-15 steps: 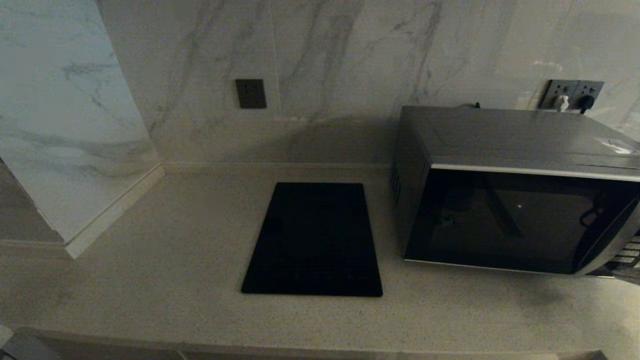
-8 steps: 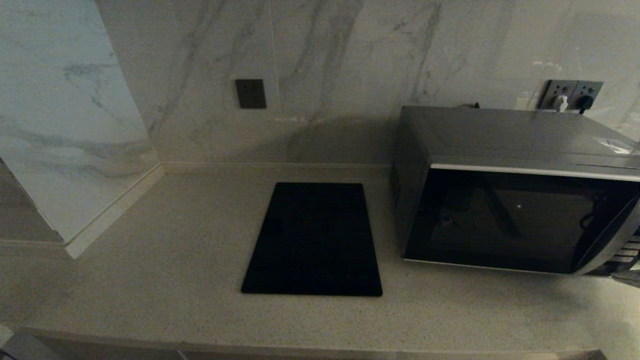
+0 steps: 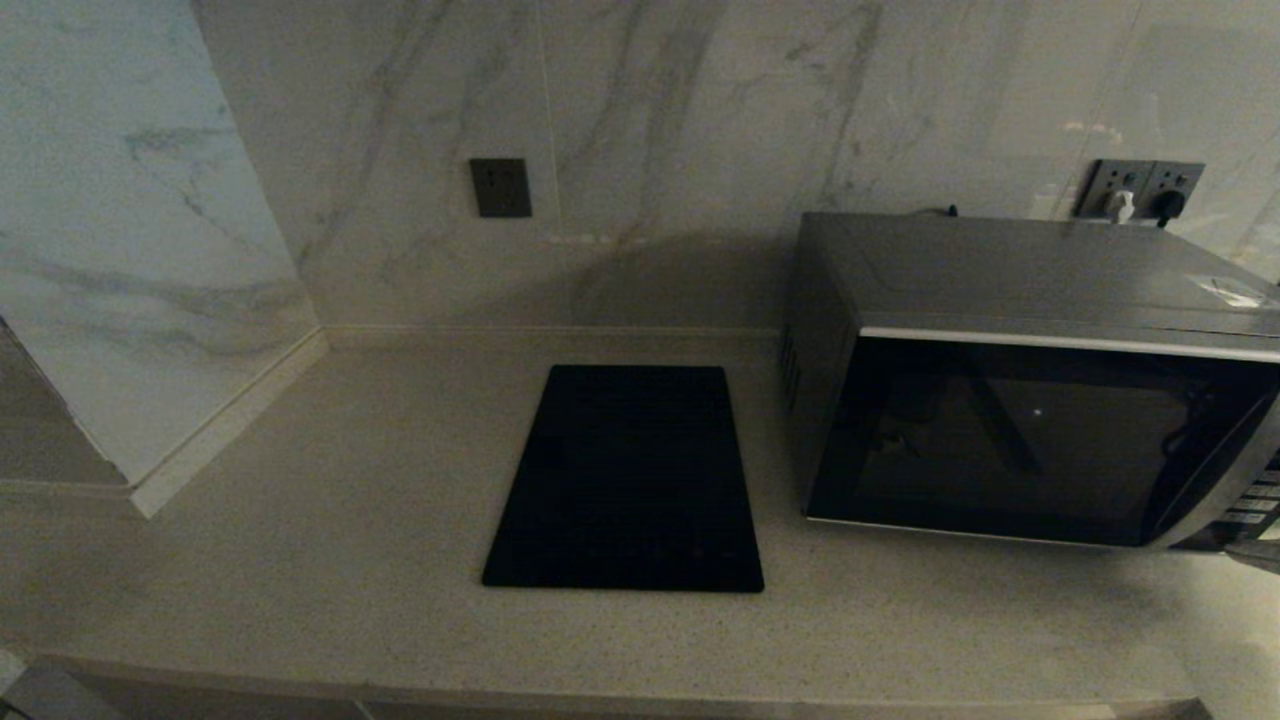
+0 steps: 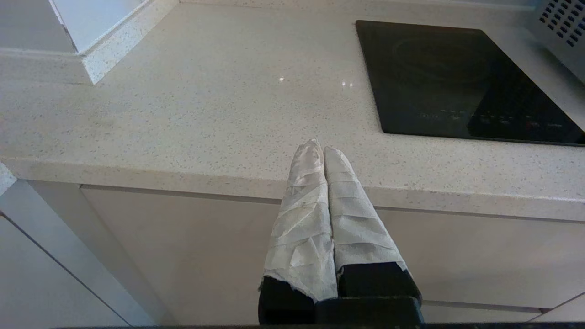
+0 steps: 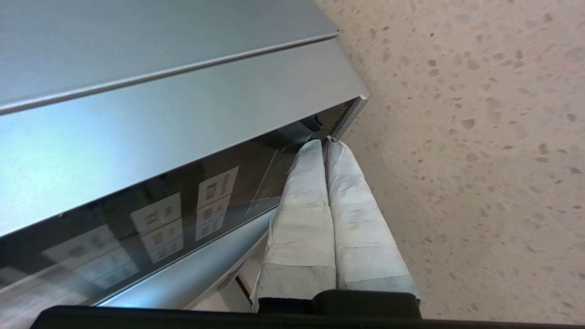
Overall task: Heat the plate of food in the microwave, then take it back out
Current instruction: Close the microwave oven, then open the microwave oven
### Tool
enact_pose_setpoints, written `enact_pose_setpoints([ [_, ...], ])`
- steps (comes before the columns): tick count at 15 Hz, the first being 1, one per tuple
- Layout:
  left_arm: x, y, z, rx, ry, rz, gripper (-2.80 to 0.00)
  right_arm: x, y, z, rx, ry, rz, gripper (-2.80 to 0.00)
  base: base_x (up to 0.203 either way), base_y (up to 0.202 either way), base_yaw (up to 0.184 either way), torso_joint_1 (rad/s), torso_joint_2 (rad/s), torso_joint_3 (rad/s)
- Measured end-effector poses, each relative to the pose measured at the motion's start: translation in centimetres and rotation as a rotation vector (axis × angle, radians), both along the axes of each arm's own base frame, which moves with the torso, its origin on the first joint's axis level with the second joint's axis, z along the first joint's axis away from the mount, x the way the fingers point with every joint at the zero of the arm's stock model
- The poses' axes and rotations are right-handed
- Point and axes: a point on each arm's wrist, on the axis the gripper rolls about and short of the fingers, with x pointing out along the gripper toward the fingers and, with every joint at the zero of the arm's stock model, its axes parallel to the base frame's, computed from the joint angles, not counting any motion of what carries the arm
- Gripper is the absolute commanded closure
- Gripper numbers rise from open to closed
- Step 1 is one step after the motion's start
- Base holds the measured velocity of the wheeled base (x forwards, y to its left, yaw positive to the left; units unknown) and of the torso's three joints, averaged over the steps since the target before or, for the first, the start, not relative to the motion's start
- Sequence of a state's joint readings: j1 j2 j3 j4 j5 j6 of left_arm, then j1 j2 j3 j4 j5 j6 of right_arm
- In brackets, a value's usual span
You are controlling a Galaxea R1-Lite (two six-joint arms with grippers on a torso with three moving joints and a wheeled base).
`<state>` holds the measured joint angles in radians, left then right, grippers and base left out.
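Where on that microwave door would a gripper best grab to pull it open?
Probably the door's right edge beside the keypad, approached from the microwave's right-hand side: the curved silver trim runs there. The right gripper, shut, already sits at the lower corner.

the head camera is looking down at the counter [image 3: 300, 560]; the left wrist camera is sharing the black slab [image 4: 461, 87]; the right is very near the microwave [image 5: 160, 91].
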<state>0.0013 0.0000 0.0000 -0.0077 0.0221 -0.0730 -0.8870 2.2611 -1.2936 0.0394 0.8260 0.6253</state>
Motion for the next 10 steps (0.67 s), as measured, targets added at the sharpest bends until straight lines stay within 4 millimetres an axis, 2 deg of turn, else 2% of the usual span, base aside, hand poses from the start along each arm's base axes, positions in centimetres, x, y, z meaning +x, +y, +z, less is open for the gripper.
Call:
enact_pose_setpoints([
  [10, 0.0, 0.0, 0.0, 0.0, 0.0, 0.0, 0.0, 0.03, 0.19, 0.52, 0.031, -0.053, 0.04, 0.0, 0.0, 0.0, 0.0, 0.0, 0.0, 0.0],
])
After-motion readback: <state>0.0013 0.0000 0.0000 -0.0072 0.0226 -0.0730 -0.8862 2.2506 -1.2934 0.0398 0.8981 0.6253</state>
